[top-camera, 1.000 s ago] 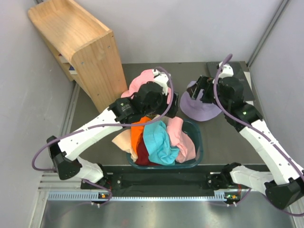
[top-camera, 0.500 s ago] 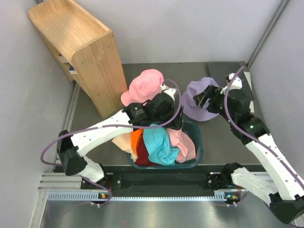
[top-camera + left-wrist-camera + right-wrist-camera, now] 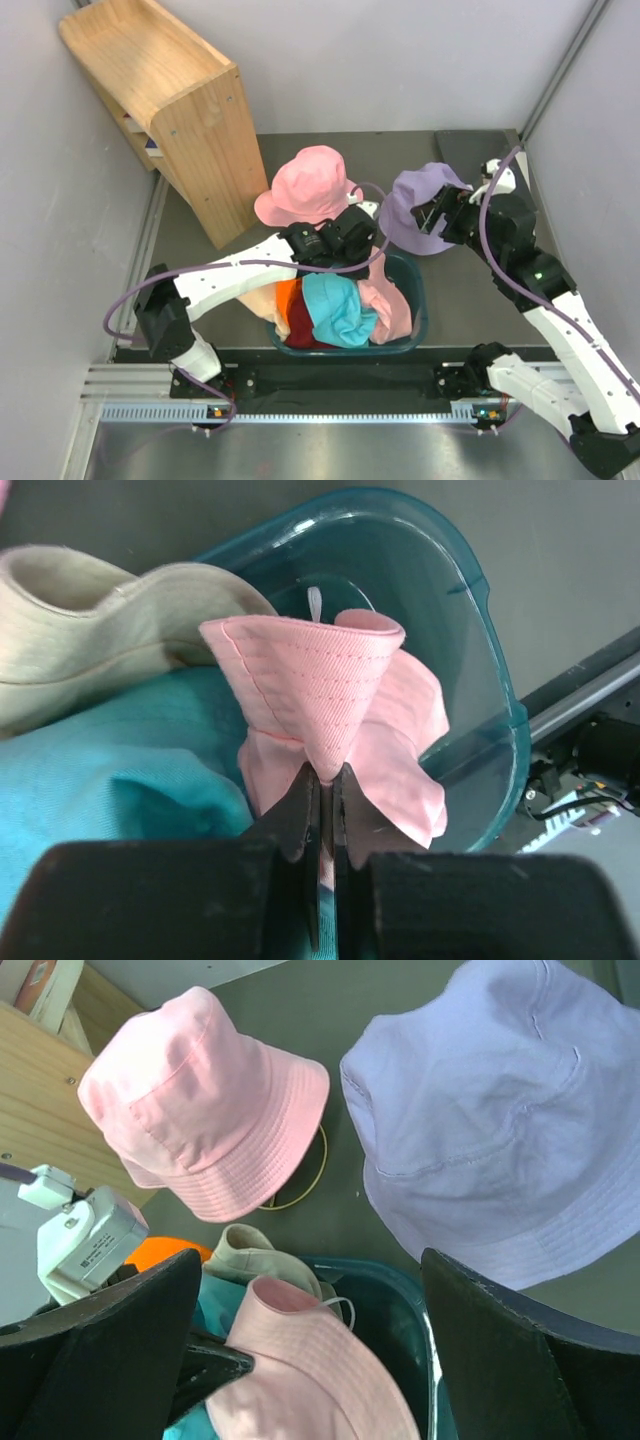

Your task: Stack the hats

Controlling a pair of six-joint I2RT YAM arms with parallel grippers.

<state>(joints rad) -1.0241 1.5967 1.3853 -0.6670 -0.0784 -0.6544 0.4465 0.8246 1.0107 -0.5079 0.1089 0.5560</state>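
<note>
- Left jaws are clamping tight on a fold of the peach hat (image 3: 330, 700) – the pinched bit is sticking straight up between the tips, and the rest is drooping down into the right end of the tub (image 3: 470, 660).
- That hat is lying right at the jaws, not off to a side, so I'd say there's no more reaching to do. The next move looks like a plain lift.
- Its fold is running roughly along the line of the jaws, pointing toward the tub's far rim.
- The pink hat (image 3: 305, 185) is sitting dome-up on the counter (image 3: 220, 250) just past the tub's far edge, with a gold wire ring (image 3: 305, 1190) peeking out under it. It's just beyond the left jaws, so the left arm is the nearer one.
- The lavender hat (image 3: 420, 205) is lying far right of the tub, near the right jaws. Those are hanging wide open, gripping nothing.
- The teal hat (image 3: 335, 305), orange hat (image 3: 287, 297), maroon hat (image 3: 300, 335) and beige hat (image 3: 90, 620) are all piled in the tub, the teal one pressing against the peach one.
- My guess – the teal one might drag along on the way up.
</note>
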